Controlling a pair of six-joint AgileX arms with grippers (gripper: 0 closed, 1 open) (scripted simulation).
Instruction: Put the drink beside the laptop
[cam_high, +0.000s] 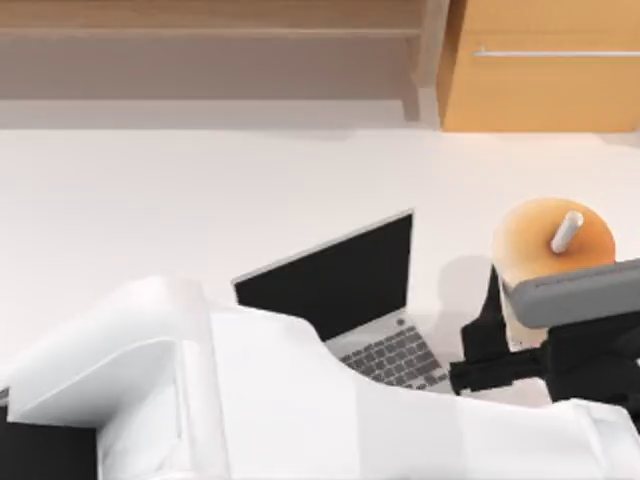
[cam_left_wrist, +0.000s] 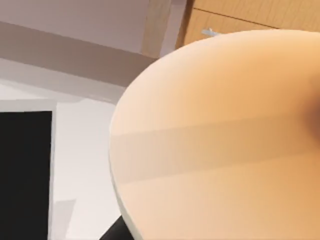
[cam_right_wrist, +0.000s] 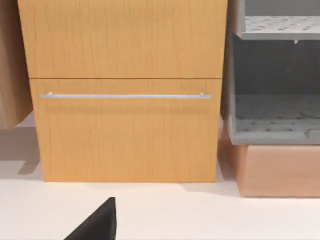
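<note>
The laptop (cam_high: 345, 290) stood open on the table (cam_high: 150, 190), with the drink (cam_high: 545, 255) just beside it toward the table's right, and a cabinet (cam_high: 540, 70) stood behind both at the far right edge.

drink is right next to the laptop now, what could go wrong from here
The drink is tall and stands right of the open laptop, with the left gripper at its base; a sideways nudge might tip it onto the keyboard. The straw pokes through the dome, so a tip could leak tea.
</note>
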